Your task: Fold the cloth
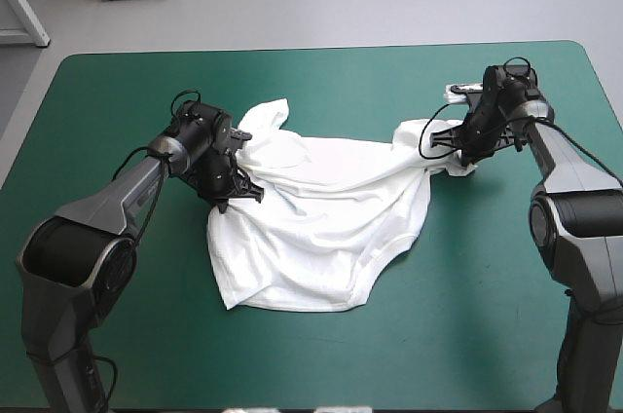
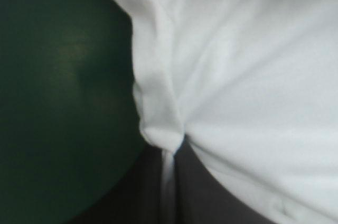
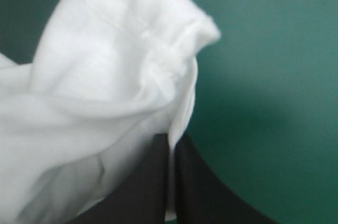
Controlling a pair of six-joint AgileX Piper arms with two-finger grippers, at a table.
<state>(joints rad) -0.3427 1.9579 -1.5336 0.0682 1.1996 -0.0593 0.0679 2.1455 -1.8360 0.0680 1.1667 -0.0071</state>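
On the middle of the table's teal-green cover [image 1: 117, 335] lies the white short-sleeved fabric T-shirt [image 1: 321, 228]. It is partly spread and rumpled, with loose folds running across it. Its widest part reaches toward the table's near edge, where a curved neck opening shows on the side nearer the right arm. A sleeve-like flap points toward the far edge on the left arm's side. A band of cloth runs from there across to the right arm's side.

At the T-shirt's left border sits the left gripper [image 1: 243, 189], with two broad black curved fingers. Its wrist view shows them drawn almost together, a thin pinch of white cloth caught between the tips. Cloth bunches into a small knot just ahead of the tips, and bare cover lies beside it.

At the far right corner of the T-shirt is the right gripper [image 1: 458, 145], of the same black finned make. Its fingers are likewise all but closed, nipping a stitched, hemmed edge that gathers into a puckered fold ahead of them. Cover lies open beyond the fold.

Both arms reach in low from opposite sides, well apart, with the T-shirt between them.
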